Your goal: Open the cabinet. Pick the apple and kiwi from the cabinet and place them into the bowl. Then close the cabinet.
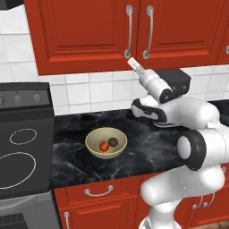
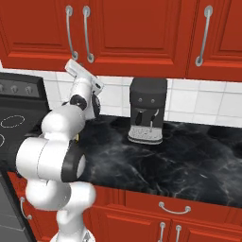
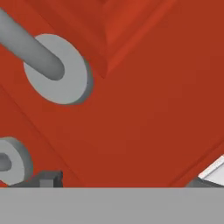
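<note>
in front of end effector (image 1: pixel 132 62): closed cabinet (image 1: pixel 85 31)

White tiled wall (image 1: pixel 96 91) backs a black marbled surface (image 2: pixel 189 160). At nine o'clock sits a dark stove (image 1: pixel 22 147); a black coffee machine (image 2: pixel 147 109) stands against the tiles, red drawers (image 1: pixel 100 190) below.

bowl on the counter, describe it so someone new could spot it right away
Start at the black stove on the left and move right onto the dark marble counter. The bowl sits there below the closed red cabinet. It is round, shallow and tan-yellow, with an apple and a kiwi inside, unlike the tall black coffee machine further right.
</note>
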Controlling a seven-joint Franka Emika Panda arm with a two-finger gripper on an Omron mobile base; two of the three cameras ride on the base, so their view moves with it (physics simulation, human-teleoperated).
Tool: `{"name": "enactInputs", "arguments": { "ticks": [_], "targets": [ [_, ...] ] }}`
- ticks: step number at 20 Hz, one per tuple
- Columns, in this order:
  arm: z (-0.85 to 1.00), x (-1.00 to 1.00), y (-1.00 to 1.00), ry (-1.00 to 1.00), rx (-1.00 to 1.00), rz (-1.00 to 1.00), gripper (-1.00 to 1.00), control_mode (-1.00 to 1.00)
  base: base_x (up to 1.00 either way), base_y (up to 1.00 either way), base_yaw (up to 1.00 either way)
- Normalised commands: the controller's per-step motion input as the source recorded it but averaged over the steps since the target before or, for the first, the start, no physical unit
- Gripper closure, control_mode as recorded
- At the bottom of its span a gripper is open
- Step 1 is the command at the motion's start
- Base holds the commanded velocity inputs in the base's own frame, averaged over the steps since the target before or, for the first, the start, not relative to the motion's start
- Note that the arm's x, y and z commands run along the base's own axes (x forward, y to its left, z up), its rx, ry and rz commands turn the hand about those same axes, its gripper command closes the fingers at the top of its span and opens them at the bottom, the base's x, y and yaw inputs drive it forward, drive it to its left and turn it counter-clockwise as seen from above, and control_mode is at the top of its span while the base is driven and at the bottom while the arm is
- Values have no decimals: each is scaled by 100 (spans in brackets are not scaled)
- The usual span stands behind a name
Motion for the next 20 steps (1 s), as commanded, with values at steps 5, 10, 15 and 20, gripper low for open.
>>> {"name": "enactInputs", "arguments": {
  "ticks": [5, 10, 15, 20],
  "targets": [
    [80, -25, -3, -14, 1, 21, -100, -100, 0, 0, 0],
    [48, -18, 16, -19, -1, 7, -100, -100, 0, 0, 0],
    [59, -4, 36, -29, 0, 7, -100, -100, 0, 0, 0],
    [51, -16, 52, -32, -5, 4, -100, -100, 0, 0, 0]
  ]
}}
